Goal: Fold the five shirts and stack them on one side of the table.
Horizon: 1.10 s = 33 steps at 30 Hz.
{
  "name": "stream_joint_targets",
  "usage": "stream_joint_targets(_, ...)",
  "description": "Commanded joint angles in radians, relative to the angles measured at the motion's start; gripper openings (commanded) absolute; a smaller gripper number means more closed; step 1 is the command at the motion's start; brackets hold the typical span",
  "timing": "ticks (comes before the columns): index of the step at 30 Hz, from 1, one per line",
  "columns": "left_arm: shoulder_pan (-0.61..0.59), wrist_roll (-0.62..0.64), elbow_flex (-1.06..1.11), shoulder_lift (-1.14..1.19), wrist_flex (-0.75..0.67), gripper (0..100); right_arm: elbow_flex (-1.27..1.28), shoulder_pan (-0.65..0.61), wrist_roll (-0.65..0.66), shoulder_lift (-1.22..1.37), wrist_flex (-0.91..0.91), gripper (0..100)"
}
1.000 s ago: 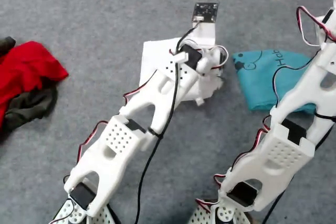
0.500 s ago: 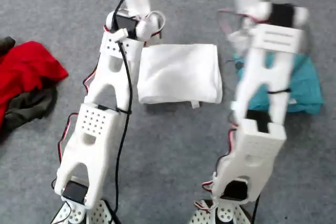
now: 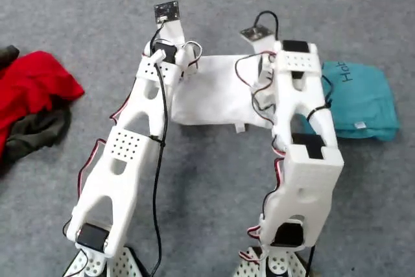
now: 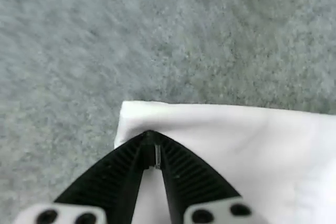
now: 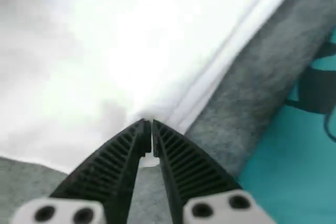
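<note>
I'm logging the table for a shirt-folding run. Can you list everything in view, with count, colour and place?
white shirt: one, white, folded, table centre, between the two arms
teal shirt: one, teal, folded, right of the white shirt
red shirt: one, red, crumpled, at the table's left edge
dark cloth: count unclear, dark olive, crumpled against the red shirt
table cover: one, grey, under everything
left arm: one, white, jaws shut at the white shirt's far left corner
right arm: one, white, jaws shut at the white shirt's right edge, on the teal shirt's side
</note>
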Motion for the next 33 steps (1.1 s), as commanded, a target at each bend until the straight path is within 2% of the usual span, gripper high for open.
stream_joint_targets(1, -0.028, 0.002, -0.056, -0.012, 0.046, 3, -0.035, 0.011, 0.003, -0.045, 0.005, 1.2)
stream_joint_targets(4, -0.025, -0.074, -0.16, -0.031, 0.17, 3, -0.104, 0.003, 0.003, -0.102, 0.075, 1.2)
stream_joint_targets(10, -0.025, -0.21, -0.14, -0.203, 0.397, 3, -0.196, 0.0, 0.087, -0.211, 0.222, 1.4)
stream_joint_targets(15, -0.051, -0.299, -0.12, -0.359, 0.402, 3, -0.213, -0.002, 0.143, -0.346, 0.345, 1.5)
stream_joint_targets(18, -0.071, -0.302, 0.024, -0.5, 0.402, 3, -0.205, 0.003, 0.135, -0.418, 0.388, 1.5)
stream_joint_targets(22, -0.079, -0.331, 0.444, -0.801, 0.399, 3, -0.145, 0.005, 0.12, -0.493, 0.417, 1.6)
stream_joint_targets(26, -0.079, -0.368, 0.924, -1.166, 0.362, 3, -0.01, -0.002, -0.072, -0.547, 0.411, 4.8)
stream_joint_targets(28, -0.099, -0.436, 1.181, -1.327, 0.281, 3, 0.061, -0.003, -0.215, -0.544, 0.394, 10.7)
stream_joint_targets(33, -0.26, -0.559, 1.698, -1.645, 0.037, 3, 0.229, -0.083, -0.64, -0.484, 0.259, 25.0)
